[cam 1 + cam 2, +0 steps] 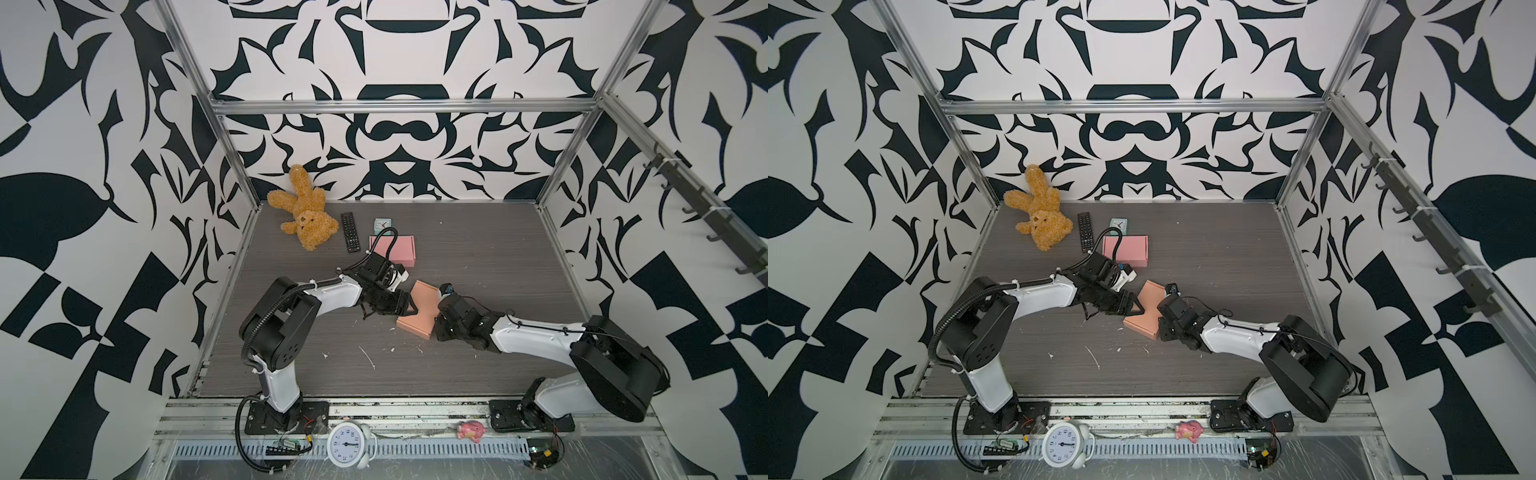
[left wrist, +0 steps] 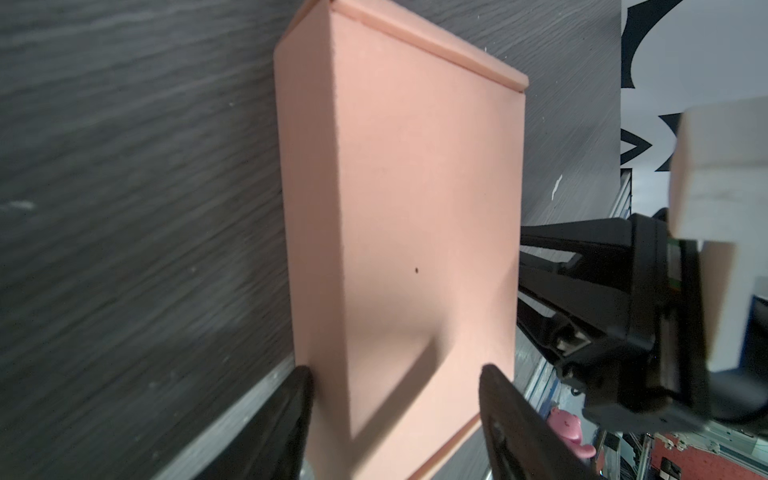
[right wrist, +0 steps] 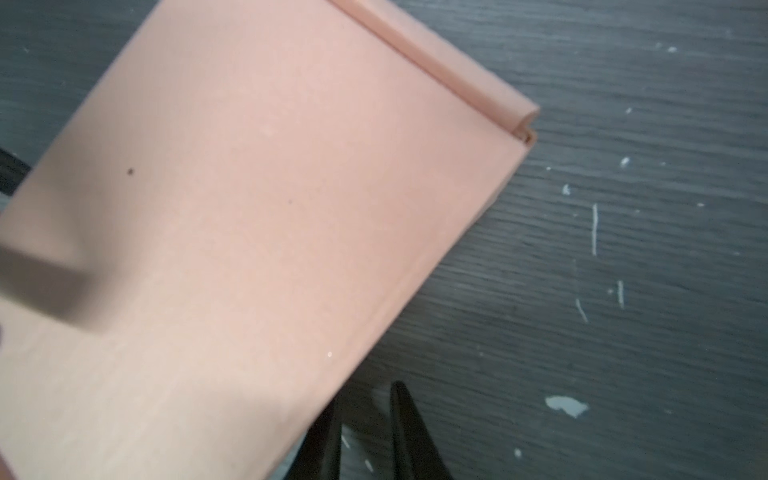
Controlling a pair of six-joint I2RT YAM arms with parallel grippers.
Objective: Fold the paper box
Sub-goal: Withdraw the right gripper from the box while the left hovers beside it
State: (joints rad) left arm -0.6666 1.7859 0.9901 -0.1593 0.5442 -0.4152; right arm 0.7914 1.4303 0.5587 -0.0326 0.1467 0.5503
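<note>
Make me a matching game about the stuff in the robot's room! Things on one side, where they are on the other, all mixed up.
Things:
1. teddy bear
2. remote control
3. peach box
4. pink pig toy

Places:
A. on the metal frame at the front
B. in the middle of the table
C. in the back left corner
D. lying flat right next to the teddy bear

Pairs: 1-C, 2-D, 3-B, 4-A

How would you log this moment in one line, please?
box: closed, on table | left pincer: open, straddling box end | right pincer: narrowly open at box edge
</note>
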